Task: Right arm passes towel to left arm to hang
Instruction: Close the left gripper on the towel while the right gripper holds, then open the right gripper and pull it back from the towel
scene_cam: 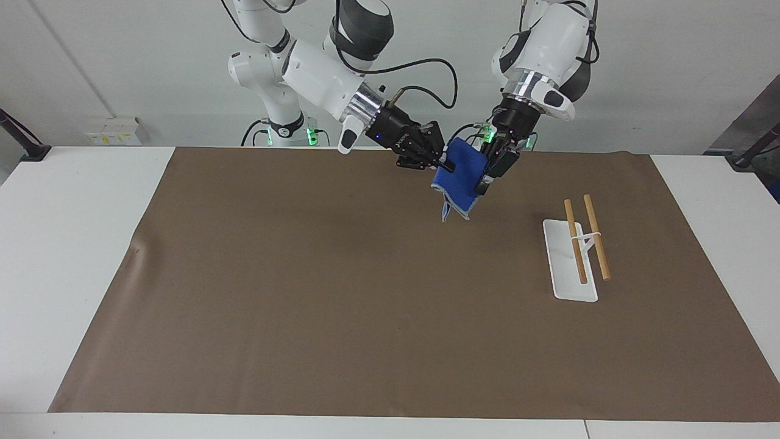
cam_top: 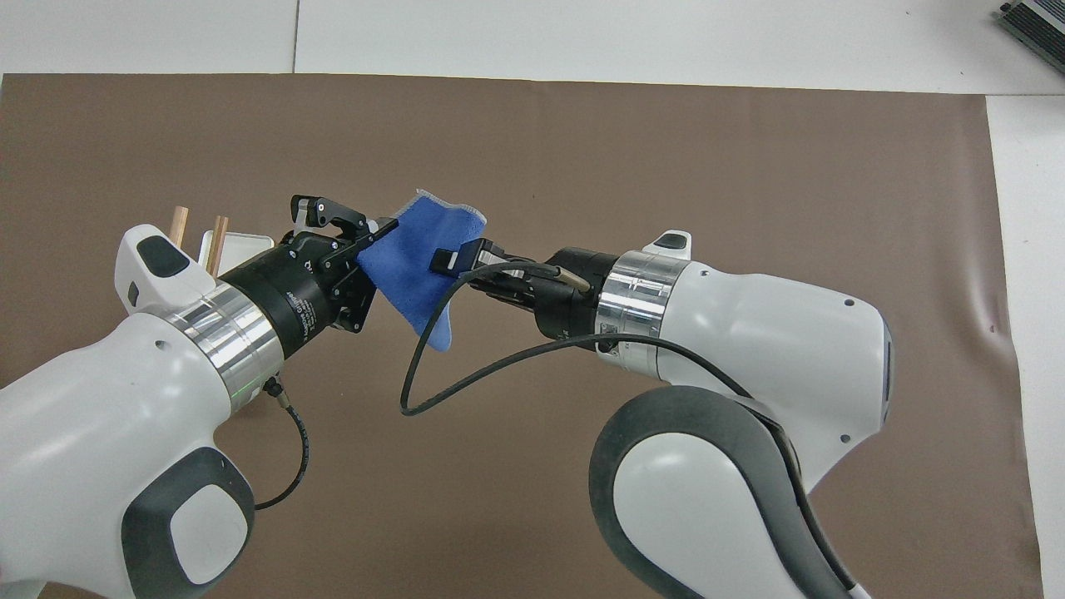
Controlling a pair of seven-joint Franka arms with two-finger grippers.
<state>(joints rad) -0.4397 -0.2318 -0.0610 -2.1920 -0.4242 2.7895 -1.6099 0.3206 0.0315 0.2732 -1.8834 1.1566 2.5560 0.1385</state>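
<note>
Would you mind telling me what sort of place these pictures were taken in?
Most likely a robotics lab test bench. Two white arms stand at a white table covered by a brown mat, before a plain wall with cabling, handing over a blue towel near a small wooden-rail rack.

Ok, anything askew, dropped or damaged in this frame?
Nothing stands out. The towel hangs in the air over the brown mat, gripped by the right gripper, with the left gripper at its other edge. The wooden rack stands upright.
</note>
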